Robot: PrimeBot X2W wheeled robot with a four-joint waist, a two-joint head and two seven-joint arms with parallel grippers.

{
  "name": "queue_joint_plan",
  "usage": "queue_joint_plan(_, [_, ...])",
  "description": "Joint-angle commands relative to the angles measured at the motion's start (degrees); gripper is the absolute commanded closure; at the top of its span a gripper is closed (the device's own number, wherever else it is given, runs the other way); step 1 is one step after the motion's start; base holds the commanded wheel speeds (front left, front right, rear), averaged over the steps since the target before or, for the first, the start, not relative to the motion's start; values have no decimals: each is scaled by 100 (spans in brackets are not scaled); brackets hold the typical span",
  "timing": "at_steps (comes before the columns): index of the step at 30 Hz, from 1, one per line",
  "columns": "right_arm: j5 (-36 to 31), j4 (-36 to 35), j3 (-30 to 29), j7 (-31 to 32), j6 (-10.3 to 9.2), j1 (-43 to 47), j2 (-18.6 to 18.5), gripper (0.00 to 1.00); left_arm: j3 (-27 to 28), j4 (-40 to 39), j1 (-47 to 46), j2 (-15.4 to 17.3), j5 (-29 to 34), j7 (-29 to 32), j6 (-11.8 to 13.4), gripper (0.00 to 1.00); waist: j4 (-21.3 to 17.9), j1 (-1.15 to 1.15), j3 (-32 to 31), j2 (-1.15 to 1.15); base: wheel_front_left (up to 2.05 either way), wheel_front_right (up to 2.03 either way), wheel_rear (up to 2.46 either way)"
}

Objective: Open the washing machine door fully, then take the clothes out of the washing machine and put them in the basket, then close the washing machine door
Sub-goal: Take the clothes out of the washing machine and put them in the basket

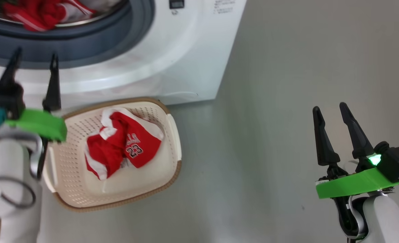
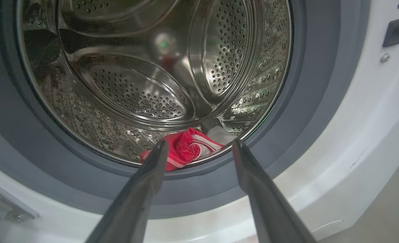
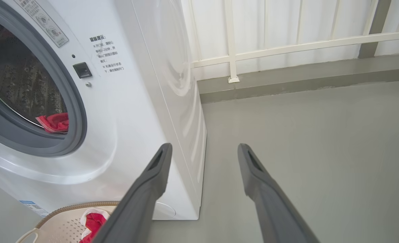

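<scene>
You are facing the white front-loading washing machine (image 1: 186, 50). Its mouth stands uncovered, so you look straight into the steel perforated drum (image 2: 135, 84) past the grey rubber ring (image 2: 316, 84). Grey floor (image 1: 270, 135) runs away to your right. In the right wrist view a white railing (image 3: 287, 47) stands behind it.

The cream perforated basket (image 1: 128, 184), with its brown woven-look rim, sits on the floor just in front of the machine's base, at your lower left.

Your left gripper (image 1: 35, 54) is raised in front of the drum mouth, and its wrist crosses the basket's left corner in the head view. Its two dark fingers are spread wide and hold nothing. In the left wrist view they point at the lower lip of the drum and frame the garment lying there without touching it.

Your right gripper (image 1: 329, 106) hangs over bare floor, well apart from machine and basket, fingers likewise parted and empty.

A red jersey (image 1: 125, 141) with white trim and the number 23 lies crumpled in the middle of the basket. More red and white clothes (image 2: 182, 150) lie bunched at the front bottom of the drum, against the rubber ring.

On the front panel, right of the opening, you can see a small dark latch socket (image 3: 82, 70). A blue label (image 3: 29, 203) sits low near the basket.
</scene>
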Motion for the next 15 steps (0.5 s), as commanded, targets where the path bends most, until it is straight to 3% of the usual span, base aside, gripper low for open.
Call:
queue_joint_plan(1, [69, -153, 161, -36, 43, -85, -1, 0, 52, 186, -408, 286, 112, -28, 60, 0, -248, 0, 323, 0, 0, 0, 0])
queue_joint_plan(15, [269, -225, 417, -36, 43, -342, 0, 0, -160, 2198, -2301, 917, 243, -28, 81, 0, -677, 0, 855, 0, 0, 0, 0])
